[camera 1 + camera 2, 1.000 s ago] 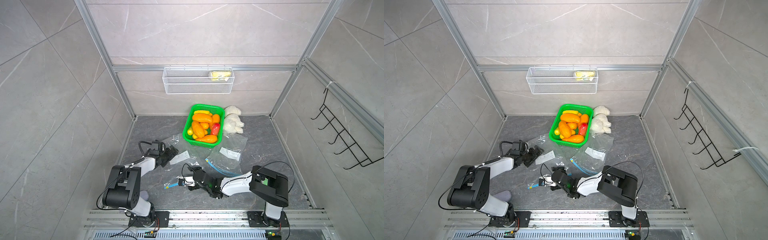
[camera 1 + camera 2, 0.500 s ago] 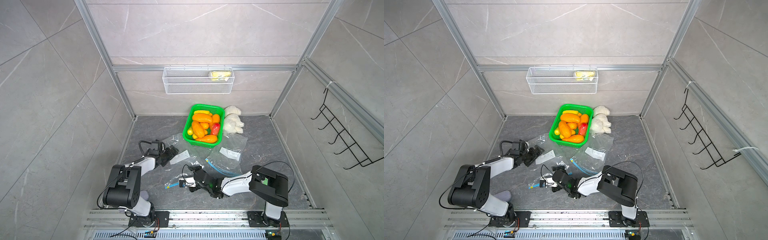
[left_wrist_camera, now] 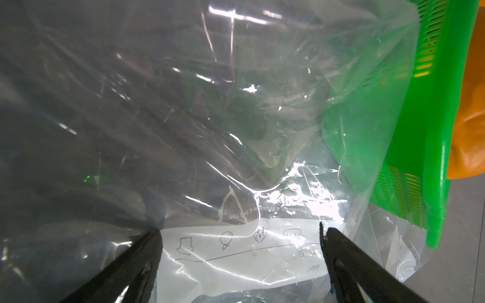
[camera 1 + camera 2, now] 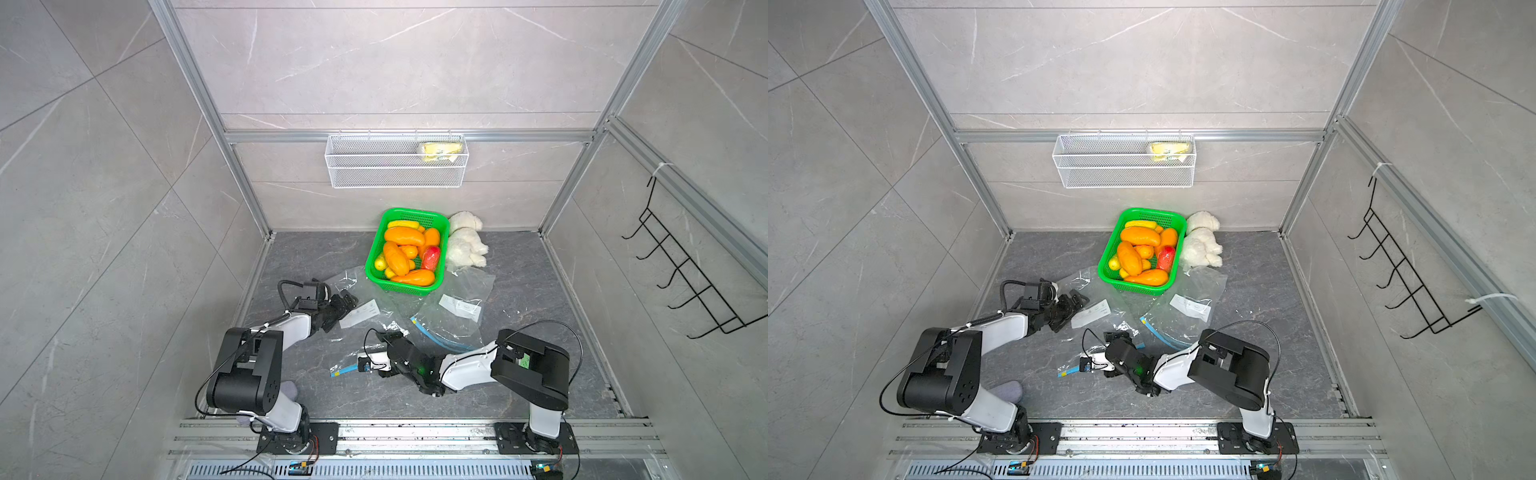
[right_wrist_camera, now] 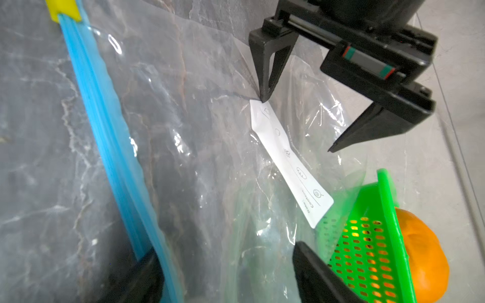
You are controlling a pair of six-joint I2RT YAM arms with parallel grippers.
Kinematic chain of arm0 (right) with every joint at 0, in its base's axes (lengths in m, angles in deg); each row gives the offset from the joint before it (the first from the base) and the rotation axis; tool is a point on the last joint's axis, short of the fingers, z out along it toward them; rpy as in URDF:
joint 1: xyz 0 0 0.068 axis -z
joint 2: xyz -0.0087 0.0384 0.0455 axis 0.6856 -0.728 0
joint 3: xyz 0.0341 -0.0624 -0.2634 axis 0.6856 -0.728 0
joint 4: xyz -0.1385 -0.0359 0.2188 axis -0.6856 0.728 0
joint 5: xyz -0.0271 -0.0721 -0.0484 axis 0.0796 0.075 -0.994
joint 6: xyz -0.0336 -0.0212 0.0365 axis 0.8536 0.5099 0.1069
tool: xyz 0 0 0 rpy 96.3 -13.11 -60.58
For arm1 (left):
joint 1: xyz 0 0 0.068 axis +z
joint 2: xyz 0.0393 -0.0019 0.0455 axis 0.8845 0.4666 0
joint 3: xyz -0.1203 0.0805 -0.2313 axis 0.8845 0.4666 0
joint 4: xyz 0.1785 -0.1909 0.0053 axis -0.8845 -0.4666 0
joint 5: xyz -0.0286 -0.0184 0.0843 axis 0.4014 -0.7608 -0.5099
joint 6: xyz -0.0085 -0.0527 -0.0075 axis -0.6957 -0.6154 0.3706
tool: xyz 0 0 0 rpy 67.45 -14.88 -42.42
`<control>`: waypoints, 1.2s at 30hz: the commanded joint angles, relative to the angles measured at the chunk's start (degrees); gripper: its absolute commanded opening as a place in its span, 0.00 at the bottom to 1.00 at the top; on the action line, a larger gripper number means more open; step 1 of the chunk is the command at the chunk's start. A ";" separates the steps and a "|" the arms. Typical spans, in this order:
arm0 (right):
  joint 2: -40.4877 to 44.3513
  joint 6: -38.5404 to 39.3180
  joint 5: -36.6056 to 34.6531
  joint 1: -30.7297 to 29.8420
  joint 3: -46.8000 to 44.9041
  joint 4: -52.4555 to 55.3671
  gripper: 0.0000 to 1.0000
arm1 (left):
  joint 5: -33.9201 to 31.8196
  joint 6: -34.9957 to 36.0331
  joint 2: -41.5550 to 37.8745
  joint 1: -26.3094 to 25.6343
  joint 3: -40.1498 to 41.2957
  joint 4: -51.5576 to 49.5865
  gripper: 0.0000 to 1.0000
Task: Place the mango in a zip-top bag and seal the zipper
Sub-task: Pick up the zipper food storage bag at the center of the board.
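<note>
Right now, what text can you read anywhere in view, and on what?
"Date:" on the white label panel of the zip-top bag.
"…reezable & Reusable & B… free" on the same bag, beside the panel, partly cut by glare.
Its other print and the second bag's label: too small or glared to read.

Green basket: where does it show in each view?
Top view: green basket mid-floor, by the back wall.
Top view: same spot.
Left wrist: basket partly behind the clear bag.
Right wrist: basket beside the bag's white label.
Shared landmark: that white label.
</note>
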 commanded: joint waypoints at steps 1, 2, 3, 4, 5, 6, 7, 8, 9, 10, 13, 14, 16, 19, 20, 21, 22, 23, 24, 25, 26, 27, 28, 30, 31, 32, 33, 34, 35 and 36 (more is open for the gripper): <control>-1.70 3.03 -2.37 0.21 1.14 -4.57 0.68 | 0.68 0.88 3.20 0.19 1.43 -7.15 1.00; -1.86 4.09 -2.57 0.16 1.23 -5.21 0.64 | 0.96 1.00 3.19 0.19 1.30 -7.27 1.00; -1.97 5.00 -2.65 0.12 1.35 -5.70 0.56 | 1.32 1.26 3.10 0.19 0.96 -7.85 1.00; -1.98 5.49 -2.61 0.12 1.52 -5.91 0.45 | 1.50 1.65 2.61 0.18 0.46 -8.73 0.99; -1.74 5.54 -2.56 0.19 1.69 -5.83 0.31 | 1.52 2.18 1.57 0.19 -0.33 -10.33 0.99; -1.27 5.39 -2.60 0.27 1.81 -5.53 0.16 | 1.06 2.98 -0.16 0.19 -1.31 -12.92 0.99; -0.75 4.84 -2.51 0.34 1.96 -5.16 0.07 | 0.49 3.54 -2.18 0.19 -2.20 -15.17 0.99; -0.05 3.75 -2.32 0.46 2.14 -4.38 0.01 | -0.48 4.39 -5.10 0.19 -3.24 -17.88 0.99; 0.78 2.10 -1.96 0.60 2.40 -3.21 0.00 | -1.80 5.35 -8.39 0.19 -4.37 -20.82 0.99; 1.59 0.61 -1.22 0.84 2.72 -1.78 0.00 | -3.23 6.13 -11.37 0.19 -5.43 -23.43 1.00; 3.64 -5.18 0.50 1.74 3.94 1.10 0.00 | -8.02 8.00 -21.41 0.19 -8.47 -30.55 1.00; 4.06 -7.26 0.38 2.03 4.50 1.63 0.00 | -9.50 7.54 -24.73 0.19 -9.08 -32.53 1.00; 4.58 -12.97 -0.47 2.85 7.13 4.50 0.00 | -11.95 5.16 -31.20 0.19 -9.24 -34.78 1.00; 3.91 -23.44 -3.09 3.77 14.74 14.49 0.00 | -15.33 -0.74 -42.67 0.20 -6.18 -34.93 0.98; 3.29 -26.06 -3.64 3.81 16.92 16.60 0.00 | -15.68 -2.40 -47.52 0.19 -4.28 -33.80 0.97; 2.77 -28.50 -4.34 3.89 18.52 17.87 0.00 | -15.44 -3.86 -50.79 0.19 -2.62 -32.33 0.96; 2.32 -30.83 -3.79 4.05 20.35 19.50 0.00 | -14.17 -5.82 -54.11 0.19 -0.53 -30.04 0.95; 2.08 -32.52 -2.68 4.31 21.61 20.86 0.00 | -11.82 -7.31 -56.44 0.19 1.47 -27.50 0.94; 1.94 -34.44 -2.57 4.49 22.63 21.42 0.00 | -9.85 -8.49 -57.55 0.19 2.55 -26.57 0.94; 1.89 -37.12 -2.32 4.89 23.87 22.39 0.00 | -7.52 -9.90 -58.15 0.17 3.73 -25.58 0.94; 2.00 -39.54 -1.42 5.36 24.90 23.69 0.00 | -4.70 -10.93 -58.38 0.08 5.20 -23.72 0.94; 2.32 -42.42 -0.99 5.92 25.82 24.83 0.00 | -2.76 -12.21 -58.64 0.10 6.34 -22.44 0.94; 2.71 -44.62 -0.07 6.38 26.58 25.78 0.00 | -1.24 -13.23 -59.21 0.10 7.61 -20.84 0.95; 3.60 -48.35 2.80 6.95 27.19 26.06 0.00 | 0.41 -15.15 -60.26 0.01 11.33 -15.34 0.99; 3.92 -48.93 4.22 6.98 27.18 25.43 0.00 | 0.89 -16.00 -60.02 0.00 12.51 -13.32 1.00; 4.15 -50.16 5.47 6.97 27.35 25.21 0.00 | 2.24 -16.64 -58.89 -0.08 13.53 -10.02 1.00; 4.26 -51.11 6.25 6.98 27.54 25.12 0.00 | 3.78 -17.16 -57.11 -0.08 14.07 -7.05 1.00; 4.34 -51.56 7.13 6.90 27.76 25.19 0.00 | 5.05 -17.56 -54.96 -0.26 14.27 -4.16 1.00; 4.36 -52.29 7.90 6.90 27.76 25.16 0.00 | 6.22 -17.60 -52.79 -0.55 14.13 -1.36 1.00; 4.59 -52.84 8.10 6.91 27.56 24.77 0.00 | 6.74 -17.45 -51.18 -0.68 13.80 0.12 1.00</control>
